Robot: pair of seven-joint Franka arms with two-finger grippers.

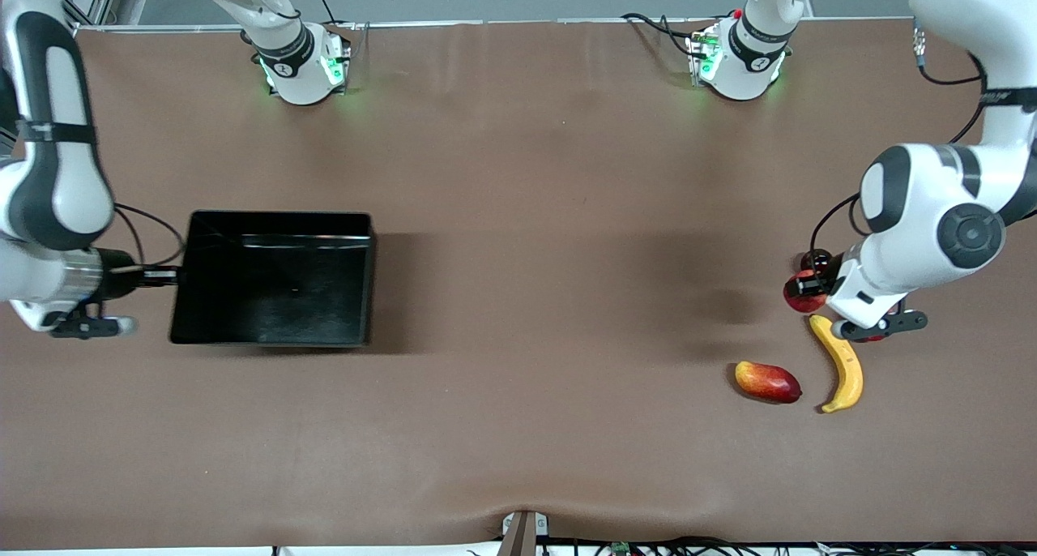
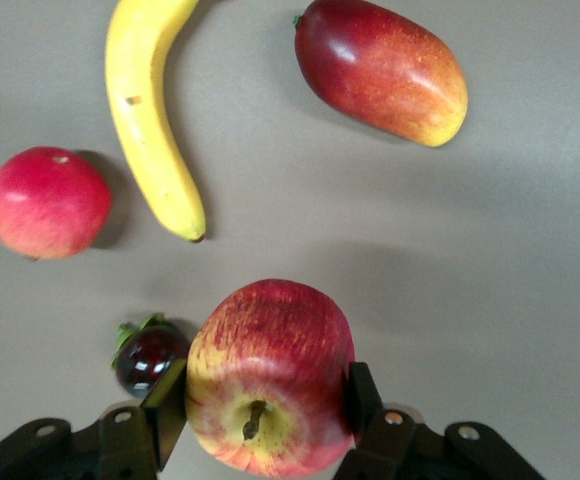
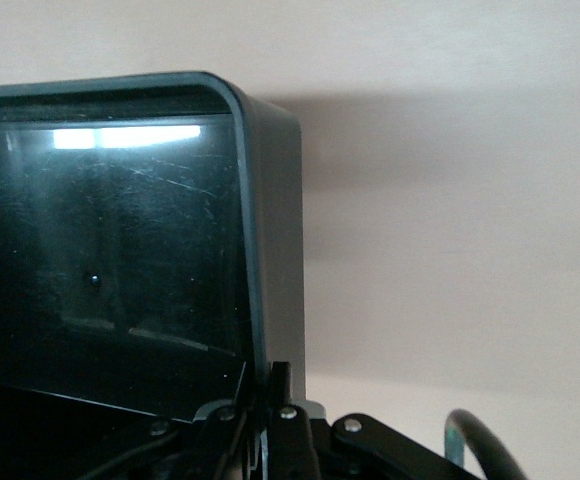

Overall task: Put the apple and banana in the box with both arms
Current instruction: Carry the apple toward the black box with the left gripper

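While the right tool [image 3: 270, 425] pinches the wall of the empty box [image 1: 271, 279], the left tool [image 2: 265, 400] clamps the apple [image 2: 270, 375] beside the banana [image 1: 842, 364] on the counter [image 1: 551, 215], so the carry to the box seems next.

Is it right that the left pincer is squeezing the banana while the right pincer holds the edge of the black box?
Not quite. The left pincer is squeezing the apple, not the banana, which lies loose on the table in the left wrist view. The rest is right: the right pincer holds the edge of the box.
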